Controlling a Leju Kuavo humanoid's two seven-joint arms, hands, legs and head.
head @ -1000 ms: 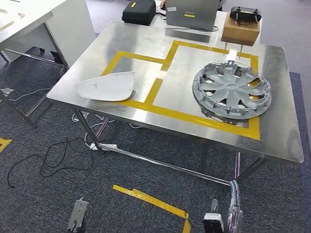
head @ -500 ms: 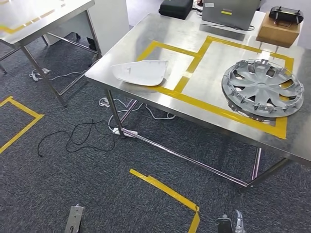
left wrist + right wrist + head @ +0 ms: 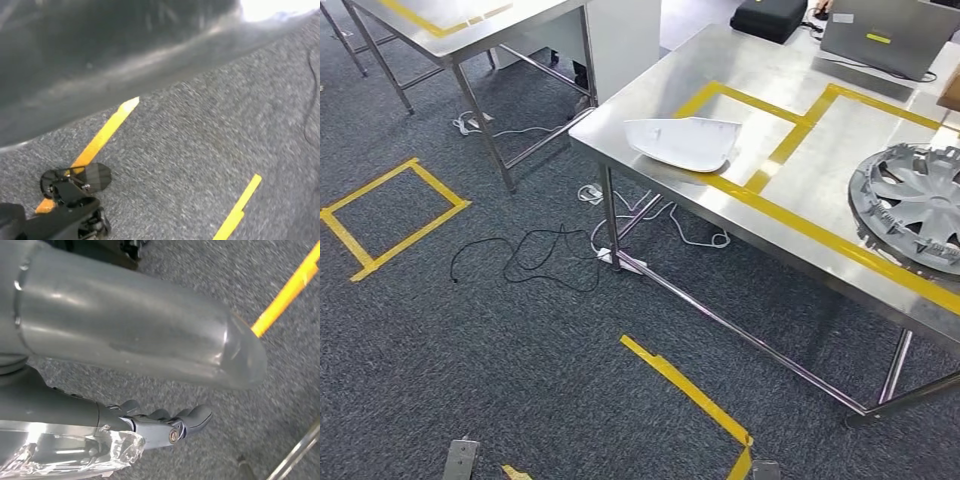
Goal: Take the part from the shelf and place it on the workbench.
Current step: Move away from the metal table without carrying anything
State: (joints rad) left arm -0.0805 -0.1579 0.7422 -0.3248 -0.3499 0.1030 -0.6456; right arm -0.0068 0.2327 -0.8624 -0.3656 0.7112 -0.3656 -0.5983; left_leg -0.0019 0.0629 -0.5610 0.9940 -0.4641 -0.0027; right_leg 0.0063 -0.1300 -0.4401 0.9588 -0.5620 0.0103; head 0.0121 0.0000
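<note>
grey carpet floor point(image 3: 471, 340) with yellow tape square point(image 3: 392, 215), loose black cable point(image 3: 524, 258) near the table leg, second steel table point(image 3: 463, 20) off to the side, black case point(image 3: 769, 17) and laptop point(image 3: 890, 35) at the back

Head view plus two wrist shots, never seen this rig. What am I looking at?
This is a two-legged humanoid robot with two arms, each ending in a many-fingered hand.

The head view looks forward and down from high on its body. It shows a steel workbench marked with yellow tape. On it lie a white plastic part, a grey wheel cover at the picture's right edge, and further back a laptop and a black case. A second table stands behind on the left.

The wrist views come from cameras behind each hand, with the arms hanging toward the carpet. The right hand holds nothing, its thumb and fingers apart. The left wrist view is blurred; what the grey smear and the black part at the lower left are cannot be told, and neither can the left hand's state.
</note>
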